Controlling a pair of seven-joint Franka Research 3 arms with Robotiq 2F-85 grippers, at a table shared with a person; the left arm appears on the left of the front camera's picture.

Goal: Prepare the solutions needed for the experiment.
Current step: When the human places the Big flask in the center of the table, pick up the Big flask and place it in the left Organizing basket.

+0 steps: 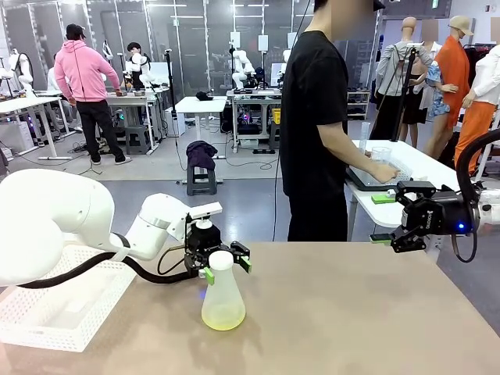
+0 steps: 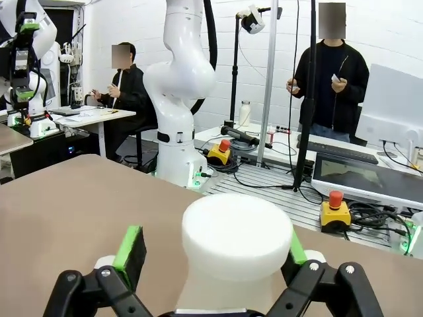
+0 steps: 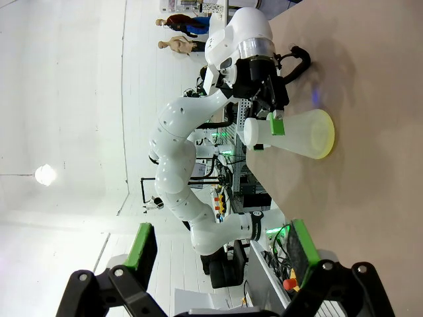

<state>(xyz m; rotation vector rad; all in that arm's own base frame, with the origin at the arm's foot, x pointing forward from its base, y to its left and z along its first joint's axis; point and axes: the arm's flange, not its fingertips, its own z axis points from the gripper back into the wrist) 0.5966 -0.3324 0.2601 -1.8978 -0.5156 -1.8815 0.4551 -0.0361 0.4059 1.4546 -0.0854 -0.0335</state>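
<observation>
A frosted flask [image 1: 223,297] is standing upright on the brown bench [image 1: 351,312], a little left of the middle and near the robot's edge. A shallow layer of pale yellow solution [image 1: 223,317] is sitting in its wide base.

The left gripper [image 1: 223,264] is reaching in from the left at the height of the flask's neck, its green-padded fingers [image 1: 209,275] lying on either side of the neck just under the white cap [image 1: 222,257]. In the left wrist view the cap [image 2: 236,234] is sitting between the fingers [image 2: 129,249], with a clear gap on one side, while the other pad is lying right against the cap's edge. The gripper [image 2: 211,254] is therefore fully open around the neck, and it is not actually gripping it.

The right gripper [image 1: 391,242] is hanging over the right end of the bench, well apart from the flask, with its jaws wide open and nothing between them. In the right wrist view its fingers [image 3: 143,246] are standing spread, and the flask [image 3: 301,134] is showing farther off, with the yellow solution [image 3: 324,135] at its base.

A white mesh tray [image 1: 55,308] is lying at the bench's left edge, under the left arm. A person in black [image 1: 316,125] is standing beyond the bench, hand [image 1: 384,172] at a second table.
</observation>
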